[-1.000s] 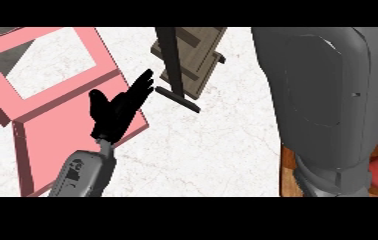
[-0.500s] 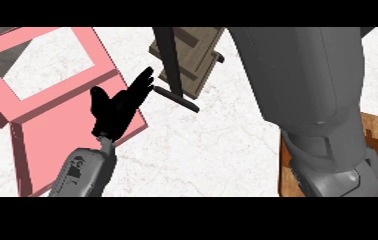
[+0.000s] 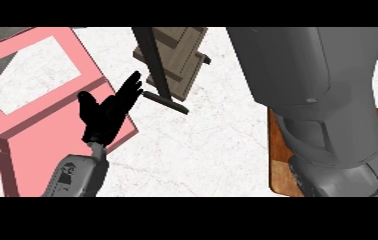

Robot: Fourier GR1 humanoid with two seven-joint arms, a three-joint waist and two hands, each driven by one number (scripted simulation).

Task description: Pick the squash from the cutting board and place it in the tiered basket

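My left hand (image 3: pixel 107 115) rests low and to the left of the tiered basket (image 3: pixel 174 59), fingers straight and spread, holding nothing, its fingertips just short of the basket's dark foot (image 3: pixel 167 101). The basket is only partly in view: a brown slatted shelf and a dark upright post, both cut off along the top. Between that foot and the cutting board (image 3: pixel 276 159) lies a stretch of bare white marble counter (image 3: pixel 199 149), the widest open room I have. Left of the basket a pink frame (image 3: pixel 44 134) (its middle open to the marble) runs off the left edge, and my left hand overlaps its lower right corner. My right forearm (image 3: pixel 310 94) fills the space right of the basket, a big grey mass that covers nearly all of the cutting board; only a brown strip shows along its left side. My right hand is out of sight, and I cannot make out the squash anywhere.
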